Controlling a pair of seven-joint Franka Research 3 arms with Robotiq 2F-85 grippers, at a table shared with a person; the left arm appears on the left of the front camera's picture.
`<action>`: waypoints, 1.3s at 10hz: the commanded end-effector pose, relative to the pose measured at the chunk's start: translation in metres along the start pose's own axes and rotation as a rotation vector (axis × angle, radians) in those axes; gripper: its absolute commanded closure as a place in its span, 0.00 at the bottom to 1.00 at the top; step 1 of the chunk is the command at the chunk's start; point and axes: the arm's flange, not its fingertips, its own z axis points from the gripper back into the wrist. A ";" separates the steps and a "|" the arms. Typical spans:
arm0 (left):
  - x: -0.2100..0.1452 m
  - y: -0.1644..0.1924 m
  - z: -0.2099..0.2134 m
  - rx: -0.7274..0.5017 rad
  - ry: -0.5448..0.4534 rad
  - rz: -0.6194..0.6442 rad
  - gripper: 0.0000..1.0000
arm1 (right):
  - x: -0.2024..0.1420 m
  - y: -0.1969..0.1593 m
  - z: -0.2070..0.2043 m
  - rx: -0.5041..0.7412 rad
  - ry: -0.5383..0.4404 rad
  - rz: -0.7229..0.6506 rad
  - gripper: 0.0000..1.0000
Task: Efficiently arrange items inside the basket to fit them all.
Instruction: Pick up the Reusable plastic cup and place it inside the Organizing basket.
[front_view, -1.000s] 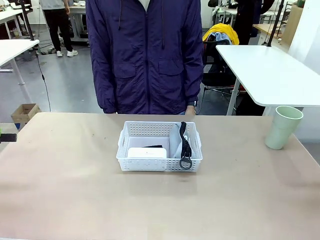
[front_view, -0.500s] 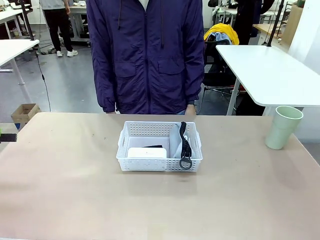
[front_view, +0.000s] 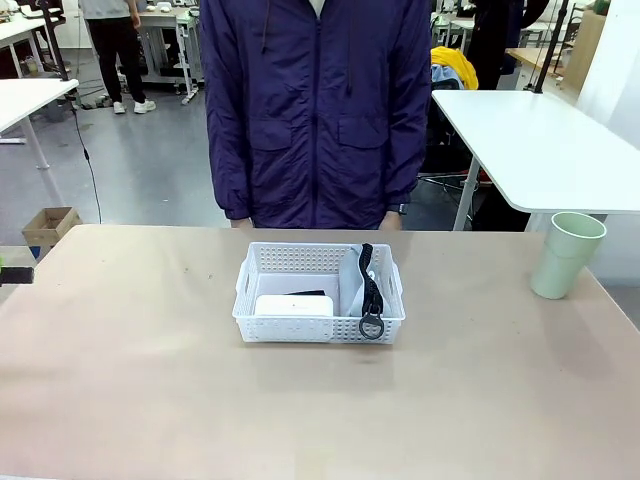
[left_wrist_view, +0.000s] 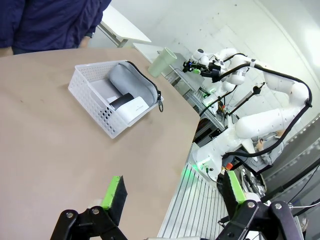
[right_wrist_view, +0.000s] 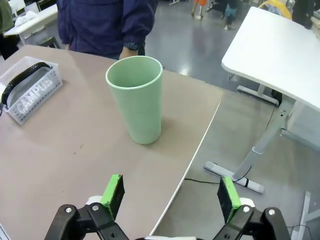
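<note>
I see the tan table (front_view: 140, 380) running the full width of the front view, with a plain matte top. Two things sit directly on it. The white lattice basket (front_view: 300, 328) is about mid-table, long side facing me, nearer the far edge. The pale green cup (front_view: 566, 255) stands upright, mouth up, close to the right edge and well apart from the basket.

Black left gripper (left_wrist_view: 173, 186) and right gripper (right_wrist_view: 170, 189) bear green pads (right_wrist_view: 113, 192)
</note>
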 end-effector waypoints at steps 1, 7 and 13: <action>0.000 -0.004 -0.001 -0.003 -0.001 0.000 0.00 | -0.010 0.007 -0.019 -0.026 0.022 0.019 0.00; 0.000 -0.004 -0.001 -0.003 -0.001 0.000 0.00 | -0.056 -0.001 -0.108 0.056 -0.054 0.028 0.00; 0.000 -0.004 -0.001 -0.003 -0.001 0.000 0.00 | -0.077 -0.007 -0.179 0.096 -0.018 0.040 0.00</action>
